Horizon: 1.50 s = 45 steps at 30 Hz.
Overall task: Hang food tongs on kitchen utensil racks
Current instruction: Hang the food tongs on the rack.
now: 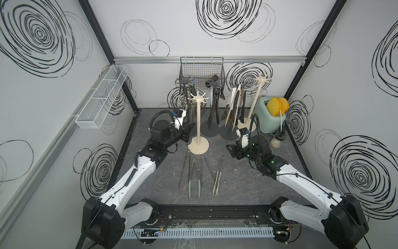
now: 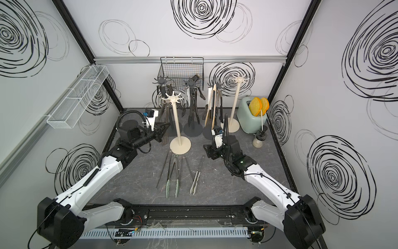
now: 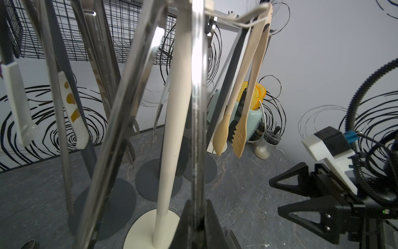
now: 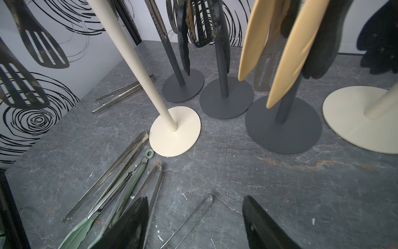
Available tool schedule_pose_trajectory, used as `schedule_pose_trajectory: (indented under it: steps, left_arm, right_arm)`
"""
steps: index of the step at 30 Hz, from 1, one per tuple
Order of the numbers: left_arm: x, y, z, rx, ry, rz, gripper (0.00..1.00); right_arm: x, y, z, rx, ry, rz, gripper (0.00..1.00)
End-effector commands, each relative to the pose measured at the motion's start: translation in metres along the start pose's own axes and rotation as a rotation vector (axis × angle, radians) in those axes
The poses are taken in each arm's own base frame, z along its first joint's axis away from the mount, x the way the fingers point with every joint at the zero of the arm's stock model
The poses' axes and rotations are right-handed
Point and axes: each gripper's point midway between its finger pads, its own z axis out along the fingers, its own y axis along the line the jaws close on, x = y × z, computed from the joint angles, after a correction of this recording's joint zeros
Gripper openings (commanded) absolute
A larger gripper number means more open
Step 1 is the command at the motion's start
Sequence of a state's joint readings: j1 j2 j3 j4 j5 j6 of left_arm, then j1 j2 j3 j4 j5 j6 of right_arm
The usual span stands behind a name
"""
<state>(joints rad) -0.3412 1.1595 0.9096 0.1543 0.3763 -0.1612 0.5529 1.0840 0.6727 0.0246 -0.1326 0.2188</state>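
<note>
The left pincer [image 3: 198,207] is clamped tight on one arm of the shiny tongs [image 3: 197,103], which stand upright out of it while the second arm splays off at a slant. Where their top end sits cannot be told, as it runs out of the wrist view. Just beyond this pincer, right beside the shiny tongs, rises the pole of the near cream rack [image 1: 198,122], its round foot on the surface [image 1: 237,189] a little below and ahead of it. The right pincer [image 4: 195,200] hangs low over the surface with its jaws spread wide and nothing between them. Directly under it lie the thin tongs [image 4: 210,196], flat. A little to its left lie the green-tipped tongs [image 4: 139,171] among more steel pairs, their ring end pointing at the cream foot, all between the two pincers and nearer the robot than the left one. Beyond both pincers stand the dark grey racks [image 4: 225,101], three of them hung with tongs, among them the beige tongs [image 3: 238,135] ahead of the right pincer. Past those, ahead and right of the right pincer, stand the far cream rack [image 1: 256,99], a pale green toaster [image 1: 263,124] and a shaker [image 1: 276,141]. Farthest off, a black wire basket [image 1: 201,66] hangs on the back wall, and a white mesh tray [image 1: 101,97] on the wall left of the left pincer.
</note>
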Motion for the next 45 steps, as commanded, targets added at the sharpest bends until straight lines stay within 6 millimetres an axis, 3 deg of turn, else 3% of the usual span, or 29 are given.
schedule_pose_trajectory:
  steps: [1, 17, 35, 36, 45]
  left_arm:
    - [-0.002, -0.005, 0.001, 0.016, -0.029, 0.021, 0.00]
    - [0.028, -0.004, 0.018, 0.019, 0.063, 0.017, 0.02]
    - [0.065, 0.006, 0.018, -0.052, 0.121, -0.021, 0.02]
    - [0.067, 0.006, 0.018, -0.055, 0.121, -0.025, 0.07]
    - [0.079, 0.011, 0.022, -0.064, 0.142, -0.045, 0.12]
  right_arm:
    - [-0.006, 0.002, -0.002, -0.015, -0.031, -0.010, 0.72]
    - [-0.003, 0.000, -0.004, -0.019, -0.029, -0.003, 0.72]
    - [0.005, 0.010, -0.004, -0.086, -0.016, 0.009, 0.72]
    - [0.005, 0.011, -0.004, -0.088, -0.016, 0.008, 0.72]
    - [0.007, 0.011, -0.006, -0.090, -0.012, 0.007, 0.72]
